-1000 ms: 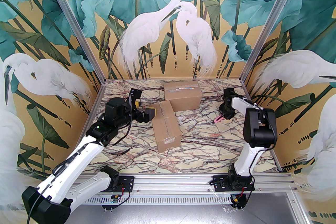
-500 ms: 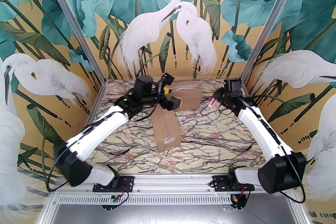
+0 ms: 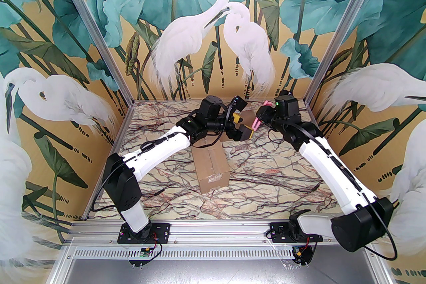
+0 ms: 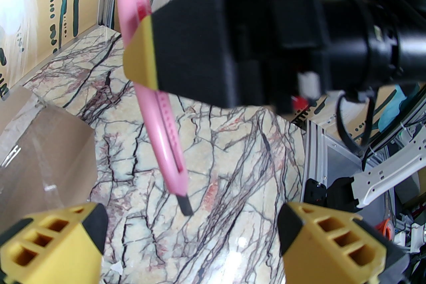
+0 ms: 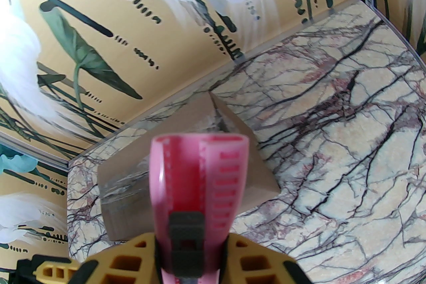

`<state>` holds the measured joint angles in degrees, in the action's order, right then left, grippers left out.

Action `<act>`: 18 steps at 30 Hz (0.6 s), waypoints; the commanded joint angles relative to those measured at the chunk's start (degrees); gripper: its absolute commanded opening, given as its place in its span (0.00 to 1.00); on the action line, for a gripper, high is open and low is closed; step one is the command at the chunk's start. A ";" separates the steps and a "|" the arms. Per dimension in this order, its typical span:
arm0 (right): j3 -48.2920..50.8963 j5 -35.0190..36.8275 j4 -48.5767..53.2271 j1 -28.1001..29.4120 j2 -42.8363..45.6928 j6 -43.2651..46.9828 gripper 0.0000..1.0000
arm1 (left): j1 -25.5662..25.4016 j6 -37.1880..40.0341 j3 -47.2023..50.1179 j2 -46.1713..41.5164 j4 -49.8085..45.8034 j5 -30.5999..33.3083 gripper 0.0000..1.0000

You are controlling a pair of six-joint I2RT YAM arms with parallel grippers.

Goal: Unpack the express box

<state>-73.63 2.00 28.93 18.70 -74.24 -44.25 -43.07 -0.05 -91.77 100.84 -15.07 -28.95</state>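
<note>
Knife poised near the far express box [image 3: 248, 115]
Top view: right fingers [image 3: 262, 114] clench a pink utility knife [image 3: 255, 122] at the back of the marble table [image 3: 283, 176], left fingers [image 3: 237, 117] spread open just beside it; another cardboard box [image 3: 212, 169] lies mid-table. Left wrist: knife [image 4: 163, 129], dark tip toward the table, hangs ahead of wide-apart yellow fingers [image 4: 332, 242]. Right wrist: knife [image 5: 199, 176] clamped, far express box [image 5: 133, 202] beyond

readable text: none | near cardboard box [image 3: 212, 167]: pale label patch [image 3: 214, 178] on its near end, reddish print too blurred to read | far cardboard box [image 5: 126, 182]: no legible marks on faces in view | pink utility knife [image 5: 199, 182]: moulded ridges, no brand or number legible | small circuit board [image 3: 145, 252] under left base: markings too small to read
</note>
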 commanded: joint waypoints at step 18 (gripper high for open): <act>4.71 1.42 -9.68 4.07 4.71 4.02 0.26 | 0.17 -7.66 -7.15 7.78 3.80 -7.22 0.55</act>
<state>-69.89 1.93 21.58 22.46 -70.72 -41.50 -43.09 -6.72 -97.43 107.66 -12.86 -33.74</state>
